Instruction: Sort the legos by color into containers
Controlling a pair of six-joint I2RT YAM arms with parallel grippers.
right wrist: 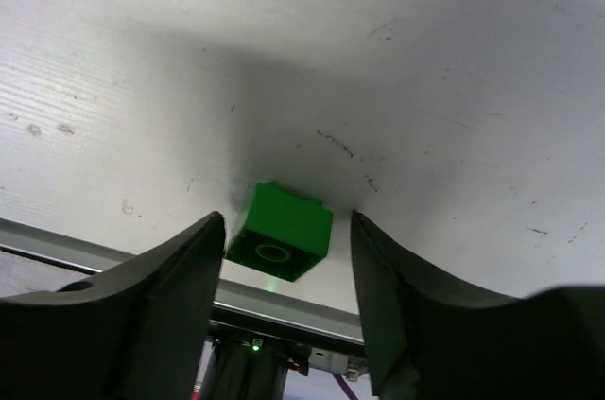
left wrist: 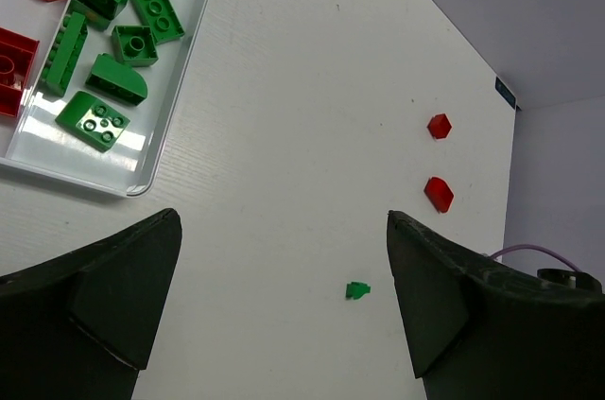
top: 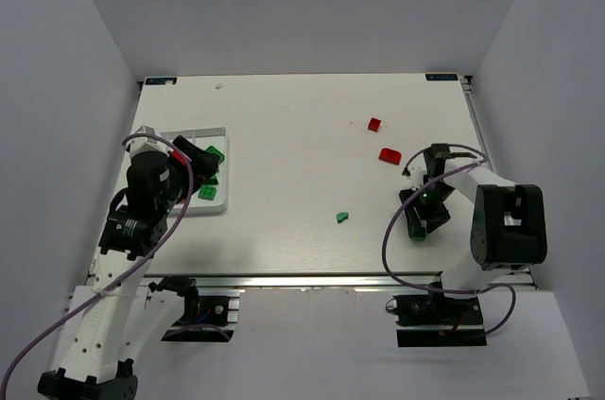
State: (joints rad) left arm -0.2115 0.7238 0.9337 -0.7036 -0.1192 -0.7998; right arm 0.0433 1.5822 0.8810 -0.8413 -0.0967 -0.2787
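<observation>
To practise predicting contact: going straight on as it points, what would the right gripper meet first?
Probably the small green plastic brick on the white table, straddled by the right gripper.

Place: robot laboratory test cell.
Enclosure: plain pale grey panel walls [top: 85,31] on three sides.
Surface: white wood-grain tabletop [top: 284,135].
Mounting: silver aluminium rail [top: 302,280] at near edge.
Machines: black-and-white left robot arm [top: 142,201] and right robot arm [top: 506,220].

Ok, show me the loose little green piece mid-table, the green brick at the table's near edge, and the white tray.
little green piece [top: 342,217]: top view, its middle.
green brick [right wrist: 288,220]: right wrist view, its plain face.
white tray [left wrist: 180,69]: left wrist view, its right wall.
</observation>
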